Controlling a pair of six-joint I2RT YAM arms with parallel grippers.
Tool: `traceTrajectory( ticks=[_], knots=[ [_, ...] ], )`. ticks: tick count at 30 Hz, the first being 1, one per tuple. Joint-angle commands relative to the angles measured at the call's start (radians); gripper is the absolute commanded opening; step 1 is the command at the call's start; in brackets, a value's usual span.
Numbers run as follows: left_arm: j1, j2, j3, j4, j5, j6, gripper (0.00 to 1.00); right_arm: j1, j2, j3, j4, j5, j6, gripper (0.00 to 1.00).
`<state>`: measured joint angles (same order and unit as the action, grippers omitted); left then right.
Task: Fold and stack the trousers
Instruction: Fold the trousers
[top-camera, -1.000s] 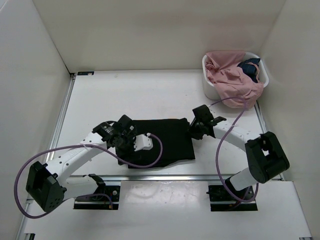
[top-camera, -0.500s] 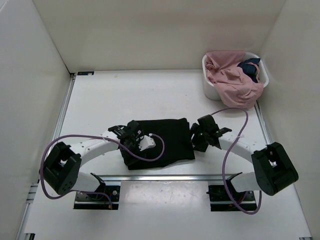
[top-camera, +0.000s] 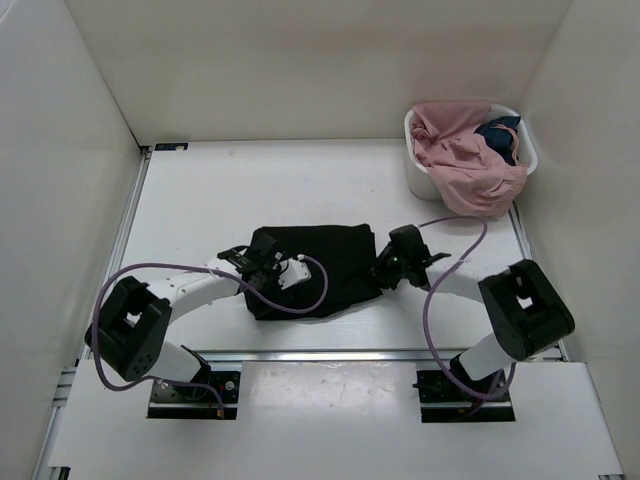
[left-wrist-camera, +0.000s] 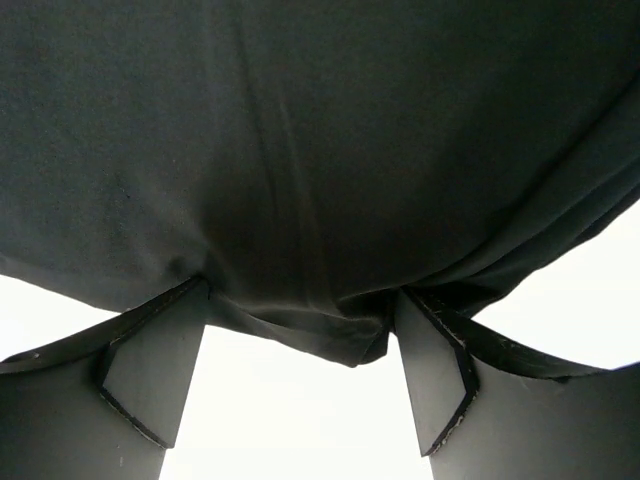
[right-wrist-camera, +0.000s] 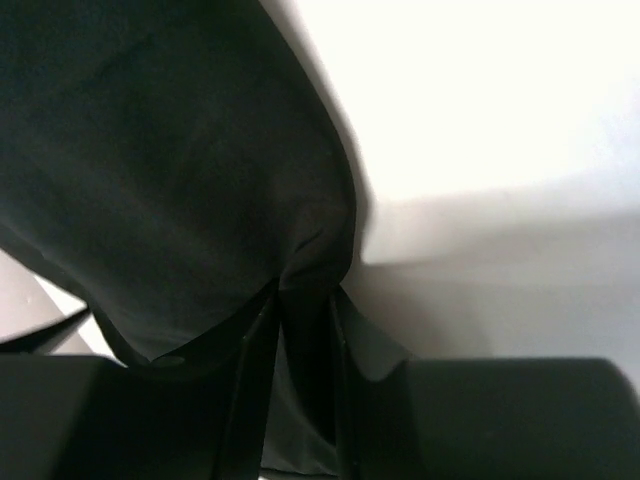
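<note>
Black trousers (top-camera: 318, 262) lie folded on table (top-camera: 220, 190). At their left edge, left hand (top-camera: 262, 265) spread wide, cloth between fingers unpinched. At their right edge, right hand (top-camera: 385, 270) pinches a fold.

Top cam: fixed, high over the near edge, looking down; whole counter (top-camera: 250, 190) in frame, far off. Left wrist cam: low, very close, looking past its own fingers (left-wrist-camera: 150, 380) at the trousers (left-wrist-camera: 320, 150). Right wrist cam: equally close, at the opposite edge. All three views share the trousers.
</note>
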<state>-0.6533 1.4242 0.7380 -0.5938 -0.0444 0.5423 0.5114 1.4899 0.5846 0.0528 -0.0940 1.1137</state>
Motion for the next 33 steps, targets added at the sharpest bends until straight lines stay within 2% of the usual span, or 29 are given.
traceTrajectory(
  ticks=[1, 7, 10, 11, 12, 13, 14, 16, 17, 19, 20, 22, 23, 27, 28, 30, 33],
  knots=[
    [0.044, 0.025, 0.026, 0.092, -0.043, 0.037, 0.85, -0.005, 0.078, 0.092, -0.014, 0.054, -0.032, 0.28],
    [0.133, 0.070, 0.084, 0.103, -0.043, 0.061, 0.85, -0.037, 0.096, 0.110, -0.044, 0.077, 0.021, 0.20],
    [0.153, 0.070, 0.103, 0.103, -0.043, 0.061, 0.85, -0.037, 0.055, 0.072, -0.010, 0.068, 0.054, 0.20],
    [0.153, 0.070, 0.113, 0.103, -0.043, 0.061, 0.85, -0.037, 0.035, 0.052, -0.010, 0.068, 0.063, 0.24],
    [0.153, 0.046, 0.126, 0.080, -0.043, 0.061, 0.86, -0.037, 0.024, 0.052, -0.010, 0.068, 0.043, 0.34],
    [0.153, 0.032, 0.136, 0.056, -0.031, 0.047, 0.86, -0.037, 0.014, 0.052, -0.033, 0.068, 0.020, 0.50],
    [0.153, 0.015, 0.149, 0.023, -0.031, 0.033, 0.86, -0.051, -0.014, 0.085, -0.056, 0.068, -0.036, 0.77],
    [0.153, -0.063, 0.204, -0.085, 0.006, -0.019, 0.92, -0.066, -0.054, 0.144, -0.185, 0.102, -0.110, 0.89],
    [0.153, -0.094, 0.228, -0.122, 0.006, -0.036, 0.93, -0.082, -0.101, 0.184, -0.246, 0.124, -0.151, 0.99],
    [0.153, -0.178, 0.337, -0.202, 0.034, -0.048, 1.00, -0.118, -0.150, 0.332, -0.388, 0.180, -0.270, 0.99],
    [0.153, -0.206, 0.381, -0.277, 0.034, -0.048, 1.00, -0.134, -0.189, 0.393, -0.542, 0.180, -0.314, 0.99],
    [0.165, -0.307, 0.481, -0.319, 0.022, -0.039, 1.00, -0.180, -0.220, 0.588, -0.699, 0.180, -0.435, 0.99],
    [0.165, -0.344, 0.501, -0.319, -0.010, -0.039, 1.00, -0.197, -0.242, 0.653, -0.855, 0.189, -0.463, 0.99],
    [0.220, -0.458, 0.555, -0.310, -0.271, -0.123, 1.00, -0.275, -0.290, 0.905, -1.174, 0.238, -0.554, 0.99],
    [0.288, -0.458, 0.555, -0.320, -0.375, -0.158, 1.00, -0.287, -0.316, 0.935, -1.220, 0.300, -0.563, 0.99],
    [0.392, -0.485, 0.511, -0.340, -0.416, -0.174, 1.00, -0.287, -0.344, 0.986, -1.333, 0.384, -0.563, 0.99],
    [0.570, -0.531, 0.343, -0.354, -0.433, -0.203, 1.00, -0.287, -0.405, 0.956, -1.377, 0.497, -0.563, 0.99]
  ],
)
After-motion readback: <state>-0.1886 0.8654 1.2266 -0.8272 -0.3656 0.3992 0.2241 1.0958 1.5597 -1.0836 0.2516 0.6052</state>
